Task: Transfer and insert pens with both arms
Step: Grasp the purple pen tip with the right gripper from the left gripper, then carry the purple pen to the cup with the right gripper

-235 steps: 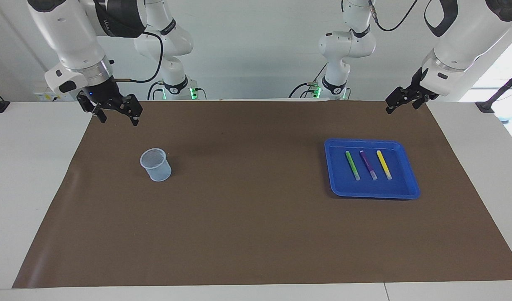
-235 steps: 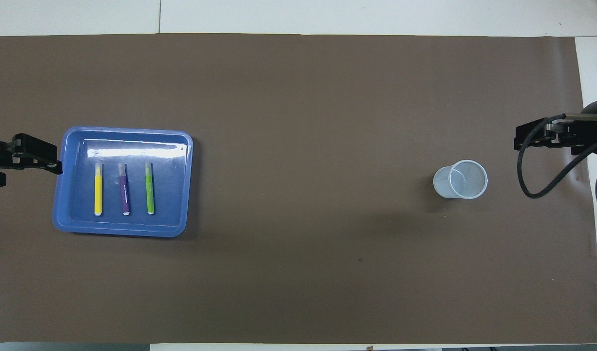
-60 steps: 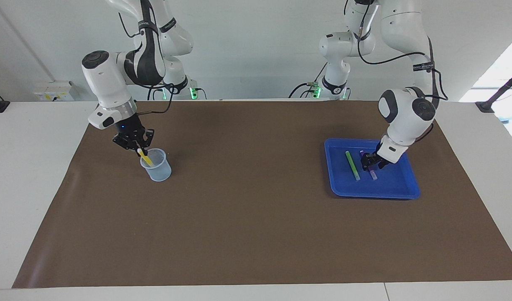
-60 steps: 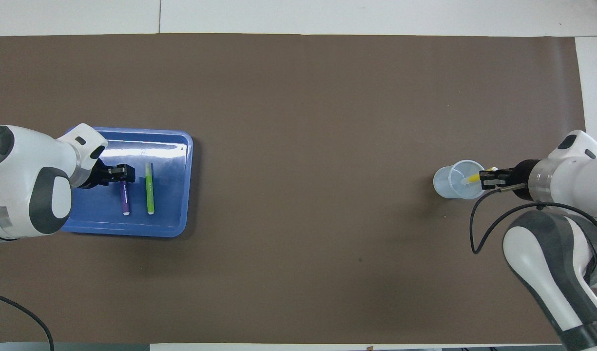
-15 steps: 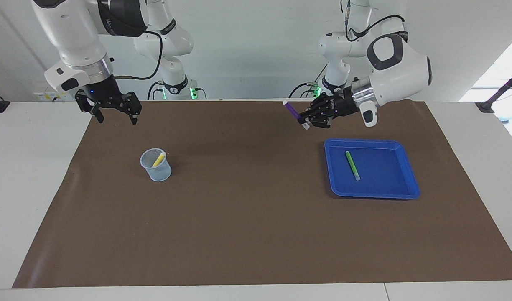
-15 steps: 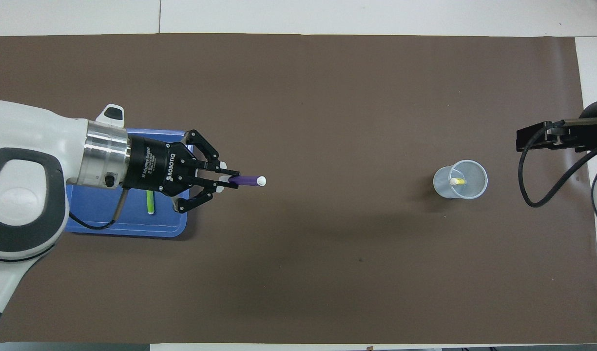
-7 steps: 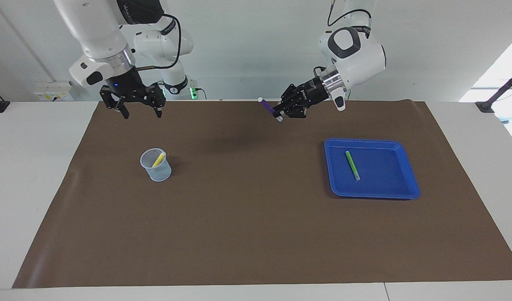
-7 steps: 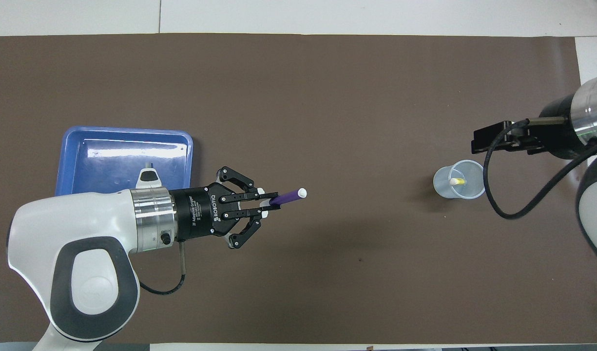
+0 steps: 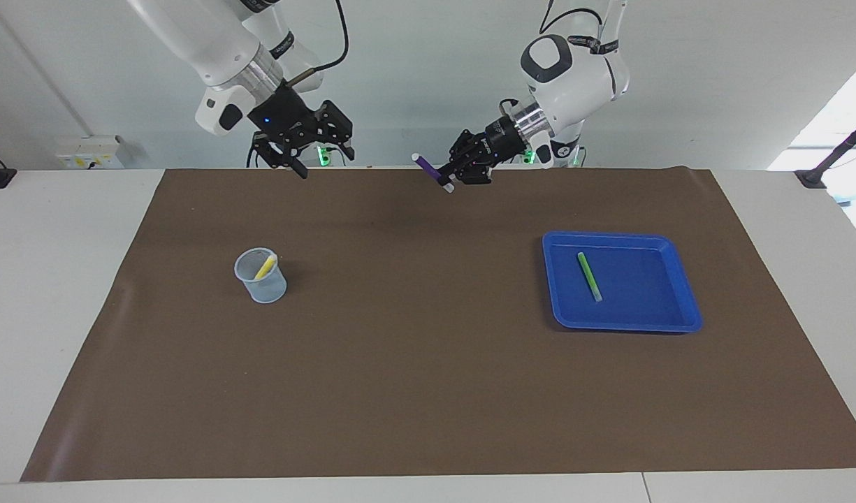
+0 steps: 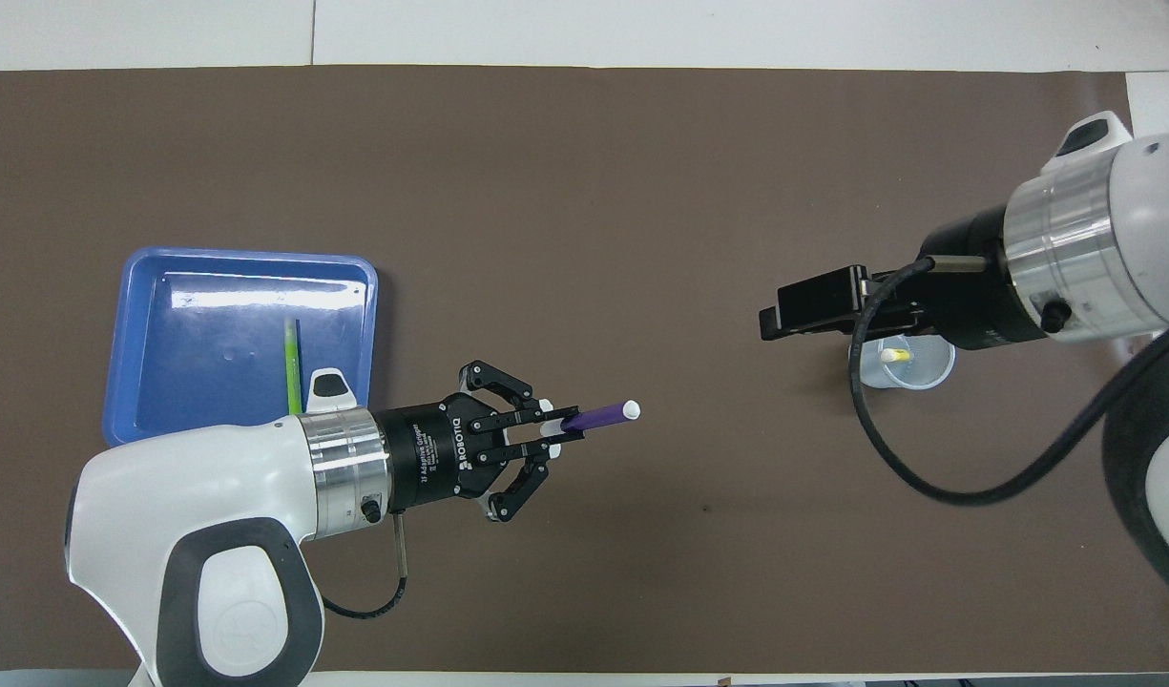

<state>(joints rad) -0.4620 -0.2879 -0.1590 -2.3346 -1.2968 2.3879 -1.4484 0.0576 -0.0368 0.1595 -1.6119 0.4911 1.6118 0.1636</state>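
I see my left gripper [image 9: 450, 176] raised over the brown mat [image 9: 428, 391], fingertips clamped on the purple pen [image 9: 431, 172], which is tilted. My right gripper [image 9: 309, 150] hangs in the air over the mat with its fingers spread wide, holding nothing. The yellow pen [image 9: 264, 267] leans in the clear cup [image 9: 260, 276]. 1 green pen [image 9: 589, 276] lies in the blue tray [image 9: 620, 323].

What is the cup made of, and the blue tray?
The cup looks like thin clear plastic: the yellow pen shows through its wall. The blue tray looks like glossy hard plastic, since light glares off its floor. Both are guesses from looks.
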